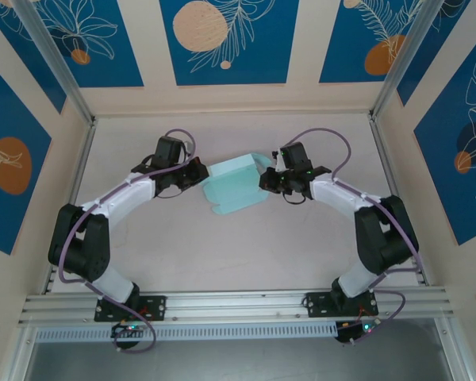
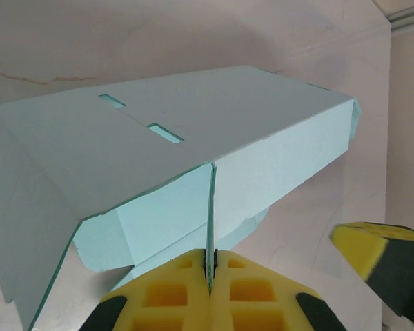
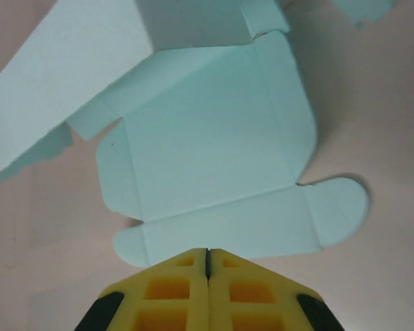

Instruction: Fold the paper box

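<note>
The paper box (image 2: 193,131) wall is being pinched in shut left claw (image 2: 210,267), prob. as anchor for folding; right claw (image 3: 207,255) is being held shut, flap (image 3: 228,231) just ahead, grip unclear.

In the top view the paper box (image 1: 236,188) lies on the counter (image 1: 222,254) at mid-frame, between the two arms. The left fingers (image 1: 198,172) meet its left end and the right fingers (image 1: 267,182) its right side.

In the left wrist view the box spans the upper and middle frame. One flap's edge runs down into the seam of the left fingers (image 2: 172,298) at bottom centre (pinched there). The right fingers (image 2: 372,249) sit at lower right, near the box.

In the right wrist view the box spreads across the upper frame, above the right fingers (image 3: 172,296) at bottom centre. These are pressed together, tips at the lowest flap's edge.
</note>
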Robot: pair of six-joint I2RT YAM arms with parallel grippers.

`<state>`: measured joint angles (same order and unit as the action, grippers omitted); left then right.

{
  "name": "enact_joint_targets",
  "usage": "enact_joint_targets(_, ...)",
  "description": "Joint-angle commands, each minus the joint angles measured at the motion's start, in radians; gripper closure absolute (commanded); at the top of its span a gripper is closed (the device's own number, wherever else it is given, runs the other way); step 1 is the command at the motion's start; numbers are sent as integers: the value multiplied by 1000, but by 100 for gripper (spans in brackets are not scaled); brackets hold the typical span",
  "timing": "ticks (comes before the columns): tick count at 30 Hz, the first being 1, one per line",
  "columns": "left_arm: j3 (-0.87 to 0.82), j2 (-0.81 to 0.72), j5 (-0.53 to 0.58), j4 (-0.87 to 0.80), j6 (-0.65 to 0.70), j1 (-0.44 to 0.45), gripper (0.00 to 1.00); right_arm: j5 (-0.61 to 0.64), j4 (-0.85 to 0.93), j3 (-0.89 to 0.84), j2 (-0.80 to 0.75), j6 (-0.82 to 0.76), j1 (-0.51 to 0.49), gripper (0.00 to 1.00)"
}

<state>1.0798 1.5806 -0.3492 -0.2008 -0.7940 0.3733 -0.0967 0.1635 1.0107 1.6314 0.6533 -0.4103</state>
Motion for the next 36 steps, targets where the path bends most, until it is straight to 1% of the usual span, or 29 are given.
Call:
enact_joint_targets(1,-12,-13,-22,-6,-61,-20,100,-64,-218,-17,73,153,2,100)
enact_joint_targets(3,-11,-5,-35,-5,-84,-39,100,-64,-251,19,127,176,2,100)
enact_joint_targets(10,50,79,-110,-11,-109,-96,100,-42,-209,192,310,188,12,100)
enact_joint_targets(12,50,102,-143,16,-130,-110,100,-32,-208,229,353,196,25,100)
enact_joint_targets(14,33,110,-158,47,-148,-114,100,-46,-207,269,397,197,34,100)
enact_joint_targets(16,26,114,-160,59,-152,-118,100,-45,-150,321,441,191,40,100)
enact_joint_targets(18,25,111,-160,75,-158,-119,99,-52,-144,323,467,206,42,100)
enact_joint_targets(24,5,71,-137,119,-164,-120,86,-50,-176,254,475,225,42,100)
enact_joint_targets(27,-24,51,-133,147,-173,-120,83,-55,-176,247,482,216,42,100)
enact_joint_targets(29,-48,30,-131,167,-180,-120,77,-54,-171,248,488,206,41,100)
enact_joint_targets(32,-84,-22,-124,186,-179,-120,71,-51,-160,253,501,197,41,100)
enact_joint_targets(35,-110,-107,-104,183,-168,-119,57,-53,-162,251,509,200,42,100)
enact_joint_targets(36,-120,-140,-101,185,-165,-119,54,-56,-162,253,511,199,41,100)
